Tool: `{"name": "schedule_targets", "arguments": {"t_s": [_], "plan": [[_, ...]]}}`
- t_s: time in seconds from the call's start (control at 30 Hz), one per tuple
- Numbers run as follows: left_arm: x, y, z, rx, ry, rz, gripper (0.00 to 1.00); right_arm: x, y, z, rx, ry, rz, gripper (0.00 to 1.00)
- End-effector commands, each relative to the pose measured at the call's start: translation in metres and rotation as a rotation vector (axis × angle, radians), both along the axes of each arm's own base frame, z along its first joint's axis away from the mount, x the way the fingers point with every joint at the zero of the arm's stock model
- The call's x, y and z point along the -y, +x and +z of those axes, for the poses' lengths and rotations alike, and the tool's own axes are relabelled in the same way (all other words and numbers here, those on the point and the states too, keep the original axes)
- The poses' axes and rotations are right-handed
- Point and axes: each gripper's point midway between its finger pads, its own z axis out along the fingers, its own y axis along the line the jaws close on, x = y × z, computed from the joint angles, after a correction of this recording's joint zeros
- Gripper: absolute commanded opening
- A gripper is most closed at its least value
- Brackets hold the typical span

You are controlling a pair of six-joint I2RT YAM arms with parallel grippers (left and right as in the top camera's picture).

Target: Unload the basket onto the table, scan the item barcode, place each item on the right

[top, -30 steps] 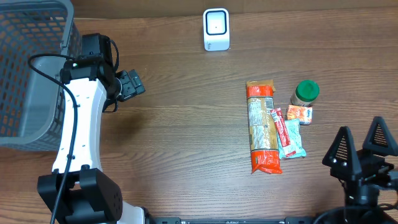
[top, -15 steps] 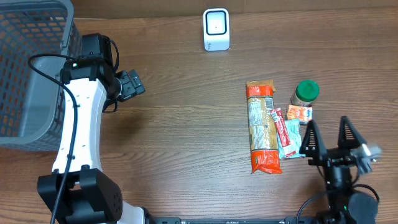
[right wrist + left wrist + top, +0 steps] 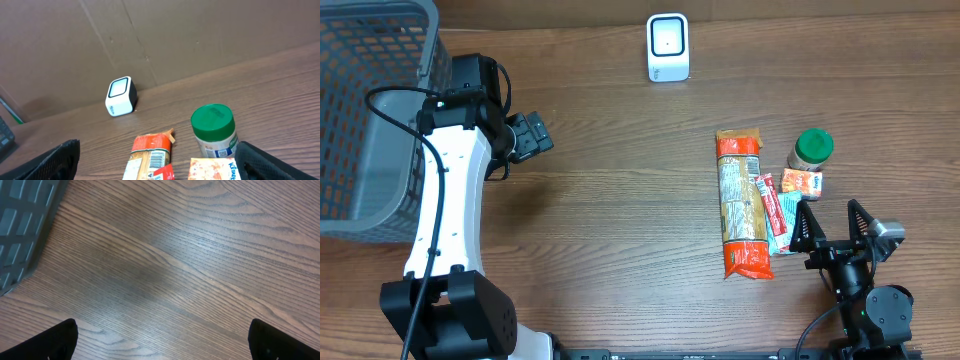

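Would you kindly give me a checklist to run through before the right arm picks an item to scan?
1. Right gripper open, empty: ok.
2. Left gripper open, empty, away from the items: ok.
3. Scanner standing unobstructed: ok.
4. Pasta packet barcode facing up: ok.
5. Jar label code showing: cannot tell.
6. Pasta packet free of the snack packets: not ok, they lie against it.

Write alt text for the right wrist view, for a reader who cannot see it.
A green-lidded jar, an orange packet showing a barcode, and an orange box sit close ahead on a wooden table. Farther back stands a small white scanner before a brown wall; the open right tool frames the bottom corners.
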Motion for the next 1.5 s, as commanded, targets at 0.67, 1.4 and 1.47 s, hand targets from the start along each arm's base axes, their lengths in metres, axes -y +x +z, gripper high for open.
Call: {"name": "schedule_targets", "arguments": {"t_s": [0.67, 1.4, 1.47], "plan": [[-0.001, 0.0025, 0.0102, 0.028, 0.015, -0.011, 1.0, -0.0013, 0.0, -0.0017, 0.029, -0.172, 0.013, 1.0], [-0.0006, 0.0028, 0.0089, 0.025, 0.011, -0.011, 1.0, -0.0013, 0.0, -0.0017, 0.029, -0.172, 0.013, 1.0], [-0.0007, 0.0028, 0.0088, 0.025, 0.011, -0.01, 1.0, -0.0013, 0.0, -0.0017, 0.029, -0.172, 0.013, 1.0]]}}
